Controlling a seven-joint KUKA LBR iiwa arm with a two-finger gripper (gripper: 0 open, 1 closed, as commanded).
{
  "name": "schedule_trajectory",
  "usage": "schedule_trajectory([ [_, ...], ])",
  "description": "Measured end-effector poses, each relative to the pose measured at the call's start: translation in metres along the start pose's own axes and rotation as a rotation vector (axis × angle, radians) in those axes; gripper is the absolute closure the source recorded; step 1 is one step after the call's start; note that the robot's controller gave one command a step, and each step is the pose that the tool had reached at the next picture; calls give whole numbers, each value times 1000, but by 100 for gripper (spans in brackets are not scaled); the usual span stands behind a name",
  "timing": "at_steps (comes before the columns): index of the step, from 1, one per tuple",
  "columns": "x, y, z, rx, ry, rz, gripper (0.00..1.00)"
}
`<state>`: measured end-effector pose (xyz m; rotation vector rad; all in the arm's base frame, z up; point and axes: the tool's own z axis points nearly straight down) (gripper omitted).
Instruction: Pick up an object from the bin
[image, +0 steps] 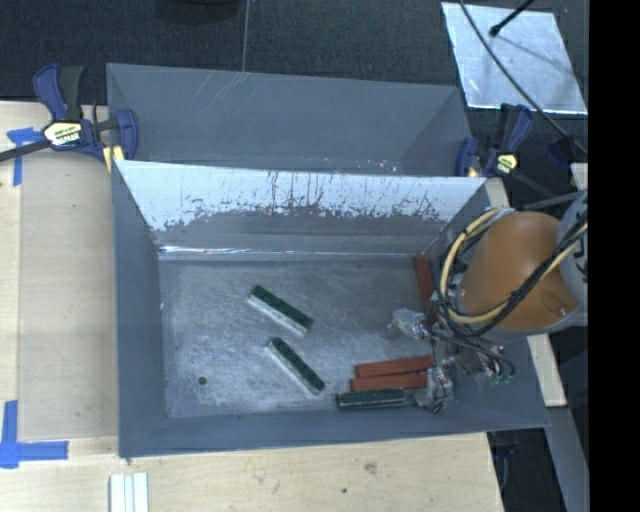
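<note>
Two red-brown bars (390, 375) lie just beside the hand (437, 392) — green bar (373, 400) alongside.

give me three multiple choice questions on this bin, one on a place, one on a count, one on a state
1. Where in the bin is the gripper?
A) the back left corner
B) the middle of the floor
C) the view's lower right corner

2. How many green bars lie in the bin?
A) one
B) three
C) five

3. How do the two green bars on the mid floor lie?
A) flat and apart
B) stacked
C) standing on end

Answers:
1 C: it hangs by the reddish-brown bars at the front right.
2 B: two are mid-floor and one is beside the gripper.
3 A: bare floor shows between them.
</note>
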<state>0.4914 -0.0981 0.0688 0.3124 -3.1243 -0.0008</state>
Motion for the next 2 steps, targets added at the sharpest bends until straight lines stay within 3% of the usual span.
schedule_trajectory([
  [1, -1, 0, 0, 1, -2, -1, 0],
  [2, -1, 0, -1, 1, -2, -2, 100],
])
